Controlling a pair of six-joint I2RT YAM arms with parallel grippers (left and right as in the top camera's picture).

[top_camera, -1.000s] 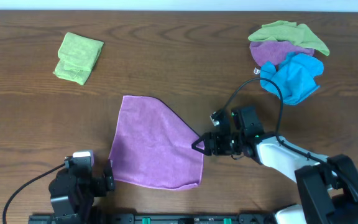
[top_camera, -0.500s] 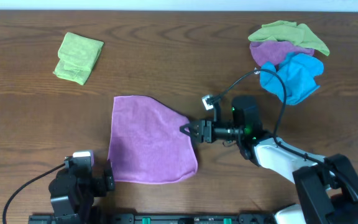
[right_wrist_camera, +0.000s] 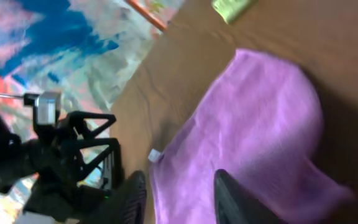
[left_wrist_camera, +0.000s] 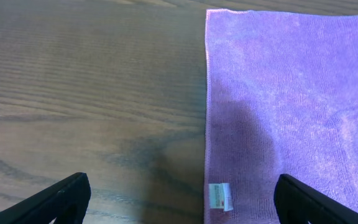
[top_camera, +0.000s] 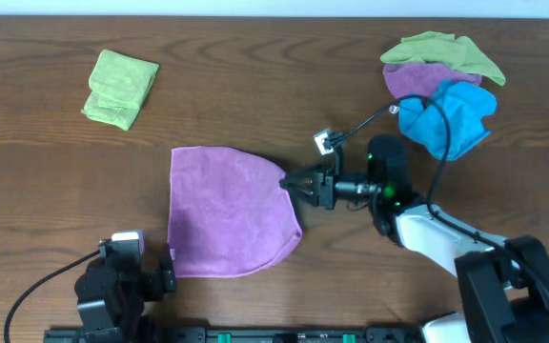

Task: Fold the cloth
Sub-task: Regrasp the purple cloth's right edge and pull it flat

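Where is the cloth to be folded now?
In the overhead view the cloth lies with its right side raised at the front centre of the table, between the left gripper by its near left corner and the right gripper at its right edge.

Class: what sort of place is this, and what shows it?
Likely a robot test bench, not a home: robot arms at a wooden table, a purple cloth spread out, spare cloths piled aside.
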